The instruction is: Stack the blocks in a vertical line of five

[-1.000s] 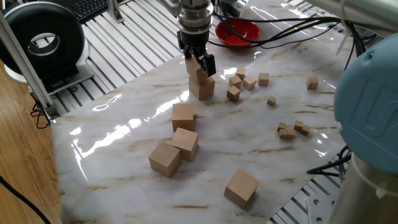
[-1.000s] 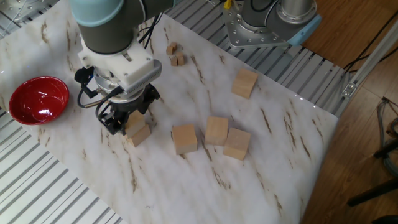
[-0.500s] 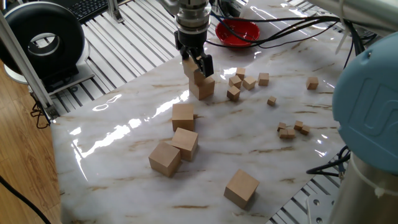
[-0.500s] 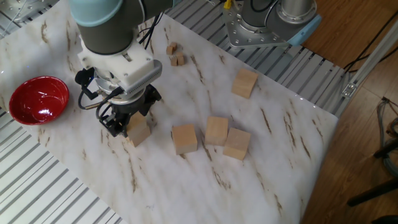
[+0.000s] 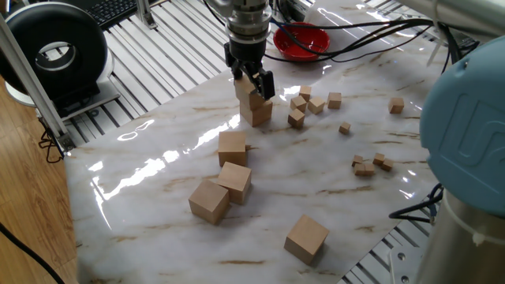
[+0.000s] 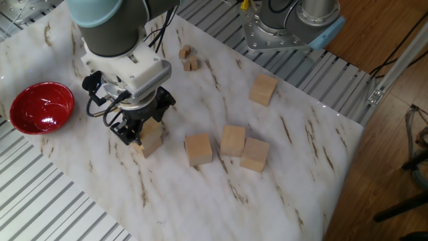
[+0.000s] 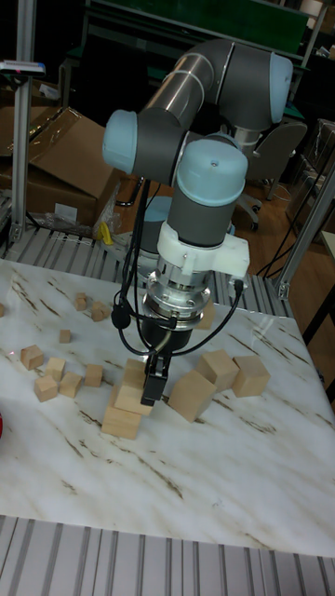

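- I see the nearest large plain tan wooden cube (image 5: 306,238) lying alone by the front edge of the white marbled table (image 5: 158,181). It is where it was a second ago.
- Behind it, two more tan wooden cubes (image 5: 209,199) (image 5: 235,180) touch corner to corner. A fourth (image 5: 232,147) sits just beyond them. None of the three has moved.
- Farther back is the base cube (image 5: 257,114) of the stack, resting on the table in its earlier place.
- The upper cube (image 7: 136,396) sits on the base cube, skewed and overhanging one side rather than square to it.
- The two-finger gripper (image 5: 250,83) is clenched on the upper cube. The dark fingers (image 7: 156,377) flank it, and the cube lies directly between them, below the wrist.
- Change: over the last second the gripper shifts slightly sideways, and the upper cube moves with it. The other fixed view shows this most clearly.
- Meaning: I judge this to be a fine alignment of the second level before release, with placement not yet complete. The stack stands at two, so three levels remain.
- Beyond the stack lie scattered tiny wooden cubes (image 5: 304,102), near it but not touching.
- Farthest back is a red bowl (image 5: 301,39), well apart from the stack.
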